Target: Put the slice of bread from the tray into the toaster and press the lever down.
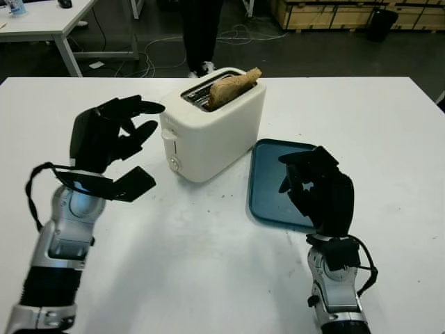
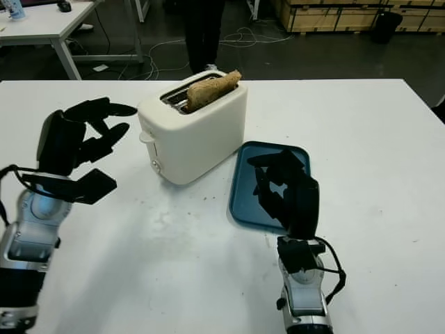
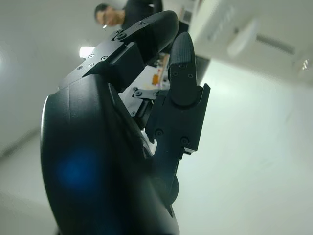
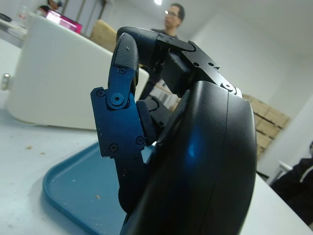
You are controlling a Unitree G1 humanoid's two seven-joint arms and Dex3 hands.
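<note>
Bread slice (image 1: 233,88) upright in toaster (image 1: 212,129) slot, protruding. Left hand (image 1: 111,136) empty, unclenched, just beside toaster's lever (image 1: 169,137) side, not touching. Right hand (image 1: 316,188) empty, over tray (image 1: 268,177).

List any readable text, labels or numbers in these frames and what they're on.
None can be read for certain.
Right hand: a small white mark on its shell in the right wrist view, too partial to read.
Toaster: a dial on its end face, no legible markings.
Tray: no print.
Boxes behind the table: no legible lettering.
</note>
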